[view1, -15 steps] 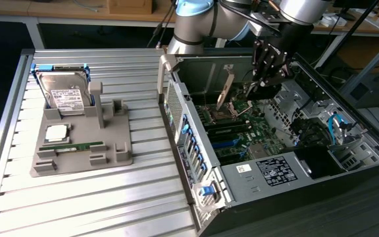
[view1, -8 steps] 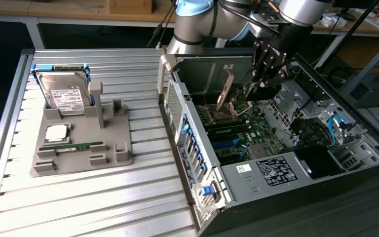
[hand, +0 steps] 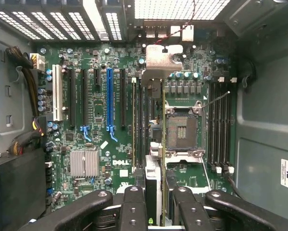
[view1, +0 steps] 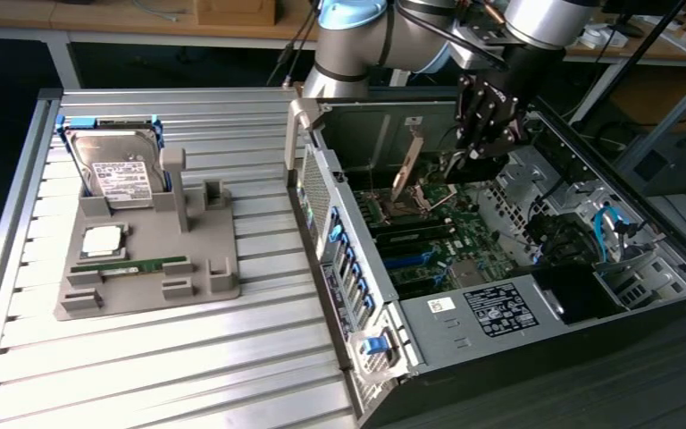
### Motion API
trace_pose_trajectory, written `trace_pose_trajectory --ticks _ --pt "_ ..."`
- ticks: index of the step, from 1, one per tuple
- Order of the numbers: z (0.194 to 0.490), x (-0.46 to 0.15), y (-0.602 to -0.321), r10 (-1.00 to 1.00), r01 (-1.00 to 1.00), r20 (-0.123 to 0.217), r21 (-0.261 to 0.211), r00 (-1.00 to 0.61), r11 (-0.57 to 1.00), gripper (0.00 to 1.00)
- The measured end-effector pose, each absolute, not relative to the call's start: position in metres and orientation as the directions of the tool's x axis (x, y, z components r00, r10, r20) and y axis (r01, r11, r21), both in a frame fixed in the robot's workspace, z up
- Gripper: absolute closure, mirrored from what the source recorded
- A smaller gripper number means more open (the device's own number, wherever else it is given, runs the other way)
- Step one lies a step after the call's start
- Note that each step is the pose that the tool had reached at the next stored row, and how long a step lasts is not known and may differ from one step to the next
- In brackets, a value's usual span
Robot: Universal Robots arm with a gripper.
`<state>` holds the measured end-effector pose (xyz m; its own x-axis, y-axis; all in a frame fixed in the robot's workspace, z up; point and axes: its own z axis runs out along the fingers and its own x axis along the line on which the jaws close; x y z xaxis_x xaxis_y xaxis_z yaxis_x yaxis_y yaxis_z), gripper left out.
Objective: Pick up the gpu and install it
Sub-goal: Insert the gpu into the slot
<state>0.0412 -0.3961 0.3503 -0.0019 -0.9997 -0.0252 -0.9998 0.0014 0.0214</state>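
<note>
a slatted metal table [view1: 140,357] carries an open computer case [view1: 500,393] lying on its side, on the exterior view's right; the robot arm [view1: 367,36] reaches down into the case from above; the green motherboard [hand: 91,115] covers the case floor; on the exterior view's left a grey holder tray [view1: 140,290] sits on the table, well apart from the arm; a silver hard drive [view1: 122,174] leans in its far end; the gripper [hand: 158,202] is inside the case, its fingers [hand: 134,204] closed narrowly on the gpu [hand: 153,178]; the card is seen edge-on from the wrist, its silver bracket towards the vented rear wall, hanging over the board between the blue slot [hand: 109,101] and the empty cpu socket [hand: 182,127]; whether it touches the board i cannot tell; a slim green memory stick [view1: 129,266] lies in the tray's near part.
</note>
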Motion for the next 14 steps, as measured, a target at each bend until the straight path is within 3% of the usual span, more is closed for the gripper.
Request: trace_pose_trajectory --ticks 14 --pt "0.3468 0.0412 -0.3964 -1.0 -1.0 -0.025 0.021 -0.002 0.001 0.73"
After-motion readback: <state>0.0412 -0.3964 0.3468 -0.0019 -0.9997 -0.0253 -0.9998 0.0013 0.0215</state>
